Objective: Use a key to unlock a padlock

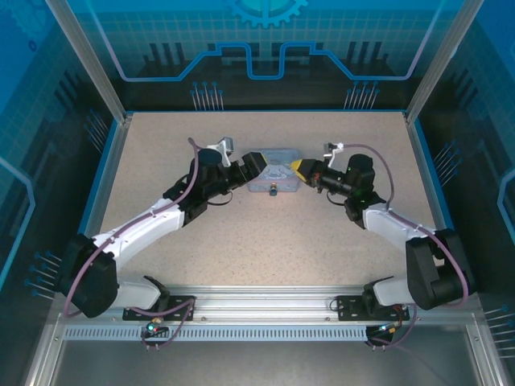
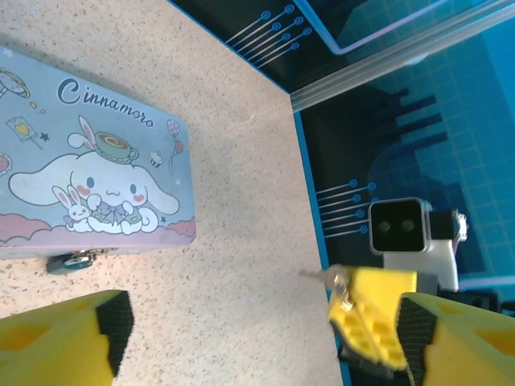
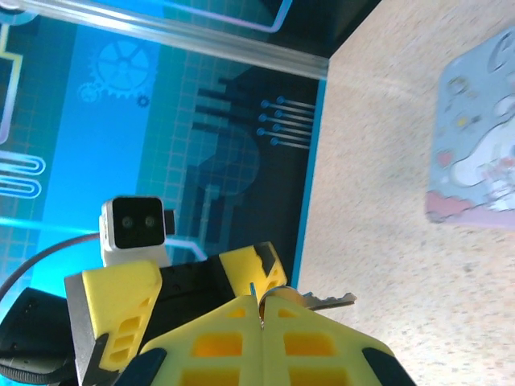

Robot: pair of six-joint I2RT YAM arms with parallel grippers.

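Observation:
The small dark padlock (image 1: 273, 191) hangs at the front edge of a pale blue cartoon-printed tin (image 1: 270, 172); in the left wrist view the padlock (image 2: 71, 261) sits just under the tin (image 2: 96, 185). My right gripper (image 3: 261, 304) is shut on the key (image 3: 328, 301), whose toothed blade sticks out sideways past the yellow fingertips. From the left wrist view the key (image 2: 320, 275) points toward the tin from the right gripper (image 2: 372, 315). My left gripper (image 2: 261, 322) stands wide open with nothing between its fingers, at the tin's left end (image 1: 251, 163). The right gripper (image 1: 300, 170) hovers at the tin's right end.
The speckled beige table (image 1: 257, 241) lies around the tin, bounded by a blue rim (image 1: 265, 111) and glass walls. In the right wrist view the tin (image 3: 479, 161) is blurred at the right, and the left gripper's yellow fingers (image 3: 121, 314) are close beside mine.

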